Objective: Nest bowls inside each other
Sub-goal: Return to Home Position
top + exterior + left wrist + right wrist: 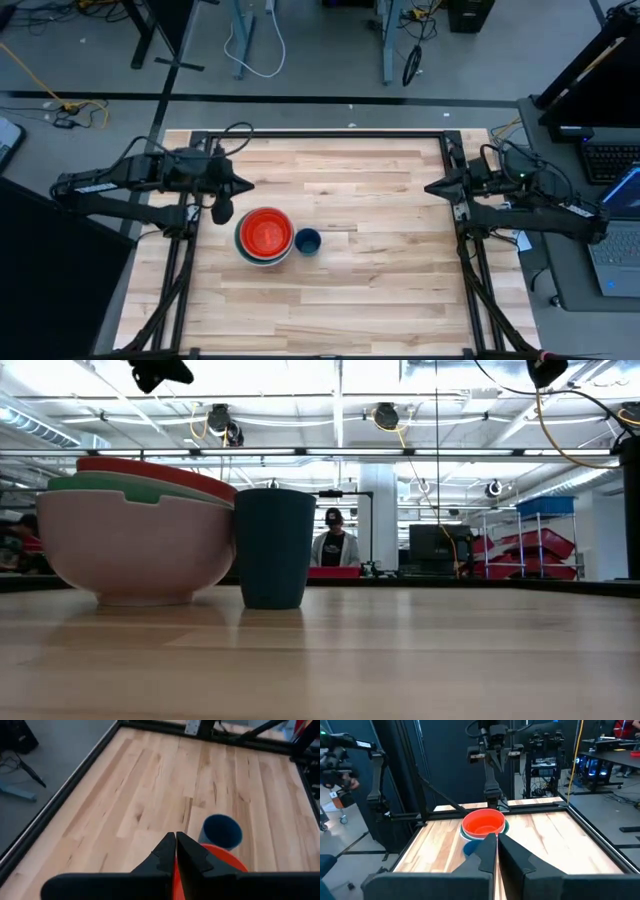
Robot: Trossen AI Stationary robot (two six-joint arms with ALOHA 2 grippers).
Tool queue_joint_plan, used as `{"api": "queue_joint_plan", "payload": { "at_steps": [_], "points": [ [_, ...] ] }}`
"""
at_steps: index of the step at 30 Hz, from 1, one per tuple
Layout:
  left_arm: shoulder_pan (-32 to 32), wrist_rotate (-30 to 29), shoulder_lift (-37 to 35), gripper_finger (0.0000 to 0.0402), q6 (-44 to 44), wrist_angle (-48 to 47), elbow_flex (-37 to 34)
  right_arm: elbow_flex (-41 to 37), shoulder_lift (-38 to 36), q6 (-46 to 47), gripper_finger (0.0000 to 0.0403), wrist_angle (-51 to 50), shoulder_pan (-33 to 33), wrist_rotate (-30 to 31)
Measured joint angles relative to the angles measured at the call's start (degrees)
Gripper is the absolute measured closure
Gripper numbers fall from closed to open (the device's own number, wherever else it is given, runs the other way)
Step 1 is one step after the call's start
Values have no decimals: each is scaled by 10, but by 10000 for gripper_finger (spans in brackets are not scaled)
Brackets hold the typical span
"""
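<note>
Both left hand [246,185] and right hand [431,187] pinched narrow near opposite table [380,290] edges, nested bowls [265,233] and blue cup [308,241] between.

1. A robotics lab is indicated: a black-framed wooden desk [380,270] is flanked by a mounted robot arm [120,185] on each side.
2. A laptop [618,245] and loose floor cables [250,55] are seen beside it.
3. Strip lights [340,400] on an open ceiling and racked red bins [525,545] are visible beyond.
</note>
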Motion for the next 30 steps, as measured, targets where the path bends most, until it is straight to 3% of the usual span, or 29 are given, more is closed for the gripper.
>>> {"api": "queue_joint_plan", "payload": {
  "at_steps": [8, 13, 19, 23, 30],
  "points": [
    [0, 0, -84, 401, 1, 101, -95, 0, -30, -37, 403, -61, 0, -8],
    [0, 1, -119, 401, -11, 73, -119, 0, -43, -40, 403, -103, 0, -8],
    [0, 4, -127, 401, -15, -54, -120, 0, -66, -34, 403, -136, 0, -8],
    [0, 5, -125, 401, -43, -54, -120, -5, -82, -34, 403, -142, 0, -8],
    [0, 32, -139, 401, 103, 48, -120, -66, -118, -35, 403, -90, 0, -7]
  ]
}}
